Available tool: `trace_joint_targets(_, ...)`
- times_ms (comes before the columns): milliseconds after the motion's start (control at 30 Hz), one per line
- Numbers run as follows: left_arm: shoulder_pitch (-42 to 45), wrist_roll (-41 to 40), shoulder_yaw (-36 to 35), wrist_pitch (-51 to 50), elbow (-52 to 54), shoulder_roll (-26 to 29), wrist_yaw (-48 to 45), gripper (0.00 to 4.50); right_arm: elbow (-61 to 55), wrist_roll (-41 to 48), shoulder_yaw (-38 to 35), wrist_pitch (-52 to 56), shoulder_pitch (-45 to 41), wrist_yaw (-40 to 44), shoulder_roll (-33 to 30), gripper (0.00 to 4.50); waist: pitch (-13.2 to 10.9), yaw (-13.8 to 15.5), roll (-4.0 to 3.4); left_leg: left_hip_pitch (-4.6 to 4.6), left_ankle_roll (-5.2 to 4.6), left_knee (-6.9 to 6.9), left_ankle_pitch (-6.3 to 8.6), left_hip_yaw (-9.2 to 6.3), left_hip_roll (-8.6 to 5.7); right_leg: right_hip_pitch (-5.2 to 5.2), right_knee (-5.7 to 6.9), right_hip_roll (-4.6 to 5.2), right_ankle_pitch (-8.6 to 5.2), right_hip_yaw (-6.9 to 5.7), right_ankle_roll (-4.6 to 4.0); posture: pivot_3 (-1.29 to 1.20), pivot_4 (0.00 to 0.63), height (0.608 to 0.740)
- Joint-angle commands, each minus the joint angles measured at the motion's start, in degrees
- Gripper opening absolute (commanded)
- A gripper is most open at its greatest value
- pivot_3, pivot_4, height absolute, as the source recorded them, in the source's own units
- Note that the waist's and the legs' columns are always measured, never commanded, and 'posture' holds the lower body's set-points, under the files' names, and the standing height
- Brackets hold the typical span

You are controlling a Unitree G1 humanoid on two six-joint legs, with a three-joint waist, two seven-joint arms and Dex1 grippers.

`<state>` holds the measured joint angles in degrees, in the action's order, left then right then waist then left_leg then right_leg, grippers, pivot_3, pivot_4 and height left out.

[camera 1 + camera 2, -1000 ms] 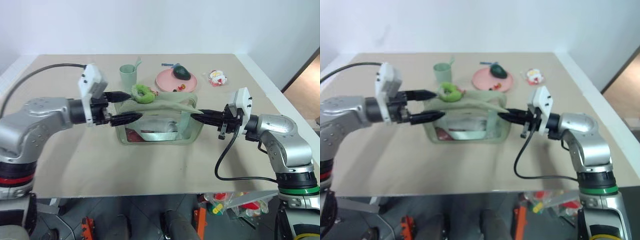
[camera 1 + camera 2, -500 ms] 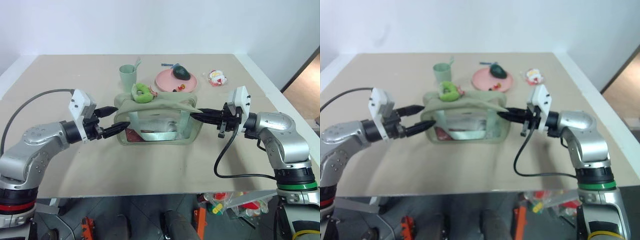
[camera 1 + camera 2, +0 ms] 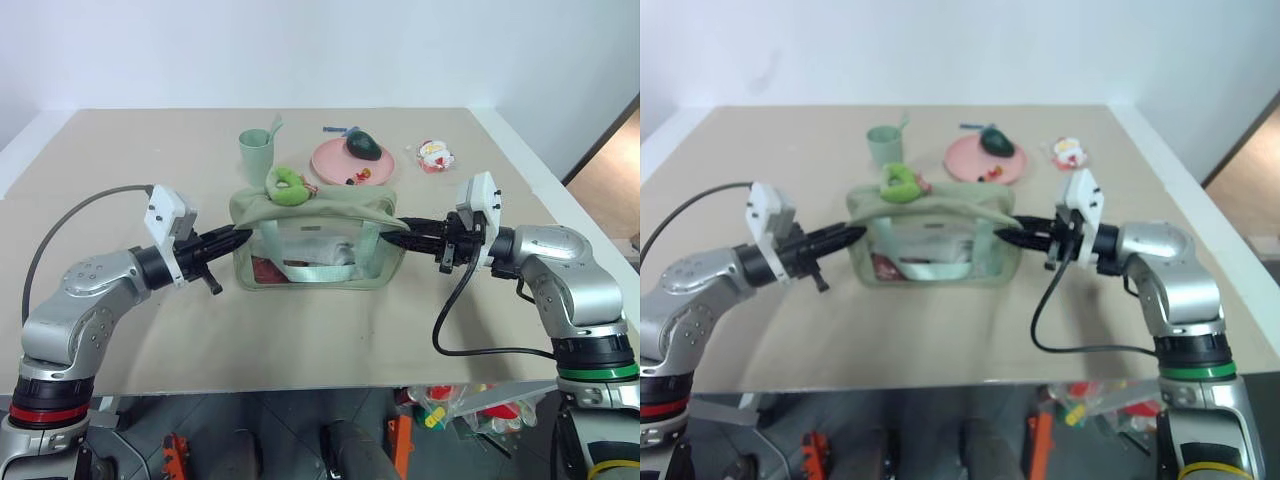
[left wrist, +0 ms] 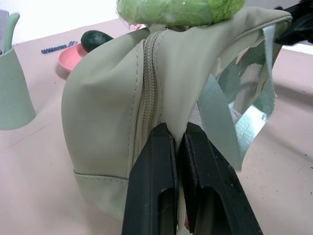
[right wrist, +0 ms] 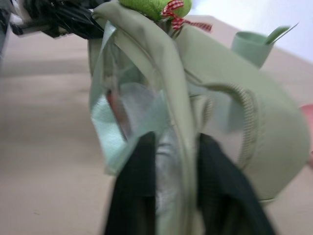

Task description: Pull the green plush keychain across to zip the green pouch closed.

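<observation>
The left claw [image 3: 232, 240] has dropped and clamped the pouch's [image 3: 320, 215] left end; the right claw [image 3: 402, 231], slightly parted, straddles the right end. The keychain [image 3: 287, 186] sits upper-centre of the frame, nearer the left claw.

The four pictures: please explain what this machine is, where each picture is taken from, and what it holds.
It is a humanoid robot; each arm ends in a black two-fingered tool. Two pictures come from its head, looking down on a table; two come from its wrists. The left tool is shut on one end of the green pouch. The right tool, at the other end, is open around fabric. The green plush keychain lies on top. Behind stand a cup and a pink plate.
</observation>
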<state>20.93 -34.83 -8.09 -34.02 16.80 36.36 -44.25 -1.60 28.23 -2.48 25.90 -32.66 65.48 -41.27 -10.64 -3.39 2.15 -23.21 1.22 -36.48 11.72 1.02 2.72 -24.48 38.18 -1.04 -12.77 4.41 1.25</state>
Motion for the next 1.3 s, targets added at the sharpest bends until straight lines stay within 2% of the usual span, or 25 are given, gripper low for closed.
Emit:
trace_joint_targets(33, 1.2, 0.0, -0.2, 1.1, 0.7, -0.2, -0.2, 0.00, -0.6, 2.6, -3.1, 4.2, -2.9, 2.0, -4.6, 2.45, 0.0, 0.1, 0.00, 0.00, 0.00, 0.00, 0.00, 0.00, 0.00, 0.00, 0.00, 0.00, 0.00, 0.00, 0.00, 0.00, 0.150, 0.740)
trace_joint_targets(67, 1.2, -0.1, -0.1, 1.1, 0.7, -0.2, -0.2, 0.00, 0.9, 2.2, -3.3, 4.5, -3.9, 2.5, -6.1, 2.89, 0.0, 0.2, -0.02, -0.01, 0.00, -0.01, 0.00, 0.00, -0.02, 0.01, -0.01, 0.02, -0.01, 0.00, 0.01, 0.00, 0.150, 0.740)
trace_joint_targets(233, 1.2, 0.4, 0.5, 1.1, 0.4, 0.1, -0.5, 0.00, 7.6, 0.7, -4.0, 3.1, -10.1, 3.7, -10.0, 4.48, 0.0, 0.2, -0.01, -0.02, 0.00, -0.05, 0.00, 0.08, -0.09, 0.02, -0.05, 0.11, -0.01, 0.02, 0.03, 0.00, 0.150, 0.740)
trace_joint_targets(367, 2.2, 0.8, 1.1, 1.2, -0.3, -0.3, -0.1, 0.00, 8.3, 3.4, -5.2, 3.3, -19.4, 0.1, -4.7, 4.48, 0.0, 0.0, -0.03, 0.00, -0.01, -0.03, 0.00, 0.07, -0.05, -0.03, -0.03, 0.04, 0.01, 0.03, 0.02, 0.00, 0.150, 0.740)
trace_joint_targets(600, 3.2, 1.3, 2.2, 1.3, -0.3, -2.0, 0.2, 0.00, -3.2, 4.2, 3.1, 5.3, -18.8, -7.5, 11.7, 4.48, 0.0, 0.4, 0.00, -0.14, -0.01, 0.00, 0.00, -0.11, 0.02, -0.07, -0.03, 0.01, 0.00, -0.09, 0.04, 0.00, 0.150, 0.740)
trace_joint_targets(767, 2.8, 1.6, 2.4, 1.4, -0.1, -2.4, 0.4, 0.00, -1.5, 1.3, 6.7, 3.3, -19.3, -8.5, 15.5, 4.48, 0.0, 1.1, 0.01, -0.45, 0.00, -0.07, 0.00, -0.15, -0.11, -0.26, -0.03, 0.23, -0.04, -0.19, 0.13, 0.00, 0.150, 0.740)
trace_joint_targets(1000, 2.5, 1.7, 2.5, 1.8, 0.1, -2.7, 1.2, 0.00, 4.4, -2.4, 8.9, 1.7, -22.0, -7.9, 17.1, 4.48, 0.0, 0.8, 0.01, -0.56, 0.00, -0.18, -0.01, -0.02, -0.14, -0.43, -0.02, 0.25, 0.09, -0.13, 0.18, 0.00, 0.150, 0.740)
trace_joint_targets(1133, 2.5, 1.7, 2.8, 1.9, 0.2, -3.2, 1.6, 0.00, 6.9, -4.4, 10.0, 0.5, -22.6, -7.3, 17.5, 3.36, 0.0, 0.8, 0.01, -0.56, -0.01, -0.16, -0.01, -0.11, -0.08, -0.43, -0.01, 0.16, 0.10, -0.18, 0.15, 0.00, 0.150, 0.740)
trace_joint_targets(1300, 2.9, 2.3, 3.4, 2.0, 0.1, -4.1, 1.8, 0.00, 8.5, -5.7, 10.9, 0.7, -23.0, -7.1, 18.0, 1.57, 0.0, 0.8, 0.01, -0.58, -0.01, -0.16, -0.01, -0.09, -0.09, -0.44, -0.01, 0.18, 0.09, -0.15, 0.16, 0.00, 0.150, 0.740)
